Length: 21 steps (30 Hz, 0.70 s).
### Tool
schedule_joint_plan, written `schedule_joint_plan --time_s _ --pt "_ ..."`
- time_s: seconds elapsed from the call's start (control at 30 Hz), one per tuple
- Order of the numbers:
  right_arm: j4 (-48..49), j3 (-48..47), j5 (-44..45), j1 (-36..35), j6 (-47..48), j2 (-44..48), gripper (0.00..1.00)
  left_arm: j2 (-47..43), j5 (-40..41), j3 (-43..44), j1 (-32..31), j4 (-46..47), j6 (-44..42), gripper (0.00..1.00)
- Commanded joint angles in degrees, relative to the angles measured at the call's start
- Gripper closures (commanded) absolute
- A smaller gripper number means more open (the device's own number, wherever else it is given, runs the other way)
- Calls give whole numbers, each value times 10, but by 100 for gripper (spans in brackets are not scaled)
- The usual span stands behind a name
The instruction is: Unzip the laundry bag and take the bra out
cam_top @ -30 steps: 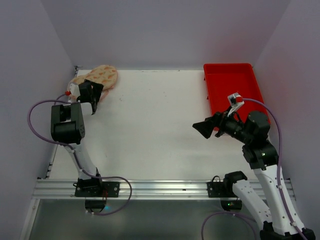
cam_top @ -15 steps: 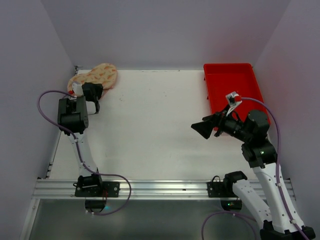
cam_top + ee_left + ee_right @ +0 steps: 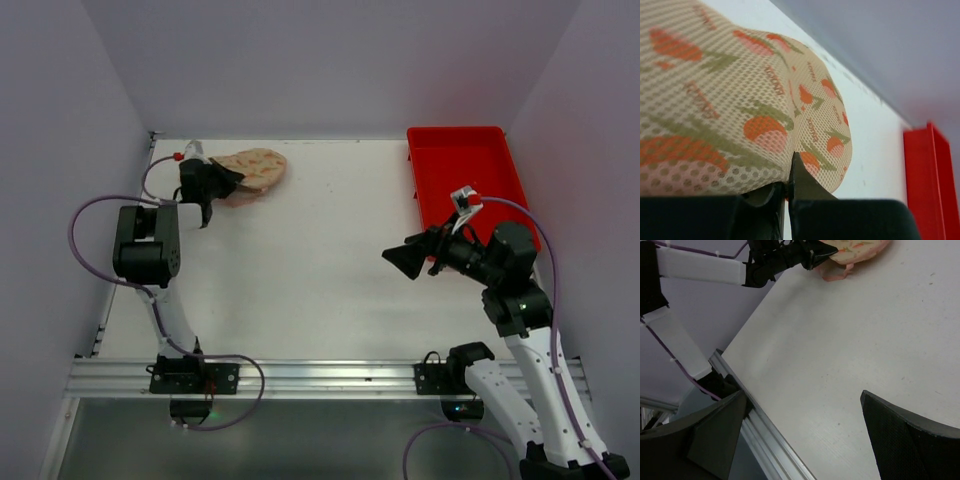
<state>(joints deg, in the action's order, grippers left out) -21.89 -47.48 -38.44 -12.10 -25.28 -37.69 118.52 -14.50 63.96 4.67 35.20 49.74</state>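
1. Shifted since a second ago, the laundry bag (image 3: pixel 255 170) has left the far-left corner and now sits further right along the back edge of the table (image 3: pixel 320 270), dragged there by the left arm, whose fingers were spread apart then and are now pressed together.
2. It is a soft beige mesh pouch printed with orange-red and green motifs, and it lies on the far-left part of the table, close to the back wall.
3. Seen from the right wrist, a loop of pink edging (image 3: pixel 836 274) shows at the near end of the bag (image 3: pixel 856 247).
4. The left gripper (image 3: pixel 232 182) is at the bag's left end, clamped on its edge.
5. From the left wrist, the two dark fingers (image 3: pixel 807 192) meet with the rim of the mesh fabric (image 3: pixel 740 110) pinched between them.
6. Whether the bag's far end is lifted off the table I cannot tell.
7. The right gripper (image 3: pixel 398 262) hangs over the right half of the table, well apart from the bag, its fingers spread wide with nothing between them.
8. A red tray (image 3: pixel 470 165) stands at the far-right corner, just behind the right arm.
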Motion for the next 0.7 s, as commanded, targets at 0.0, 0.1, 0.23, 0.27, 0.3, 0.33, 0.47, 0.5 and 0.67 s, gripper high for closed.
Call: schedule_joint_plan --time_s 0.0,0.1,0.23,0.27,0.3,0.33,0.47,0.5,0.67 --pt "-3 -2 12 -1 7 14 2 -113 -95 -25 -99 -131 -135 100" --pt "-10 -1 27 -2 8 20 1 -167 -119 -67 -170 -208 -191 100" --pt "-32 -2 26 -2 8 17 1 -217 -161 -117 -214 -330 -260 77" --pt "-37 -2 26 -2 8 16 1 -241 -156 -137 -215 -349 -267 72" --pt "-41 -1 27 -2 9 13 1 -253 -136 -141 -215 -412 -273 66" --pt "-47 0 27 -2 9 12 1 -264 -76 -143 -215 -439 -289 46" --pt "-49 7 28 -7 2 3 1 -306 50 -132 -214 -522 -266 26" --pt "-50 8 29 -11 1 -2 1 -312 59 -129 -213 -527 -257 25" --pt "-53 15 78 -53 0 -29 1 -331 -6 -137 -216 -467 -174 24"
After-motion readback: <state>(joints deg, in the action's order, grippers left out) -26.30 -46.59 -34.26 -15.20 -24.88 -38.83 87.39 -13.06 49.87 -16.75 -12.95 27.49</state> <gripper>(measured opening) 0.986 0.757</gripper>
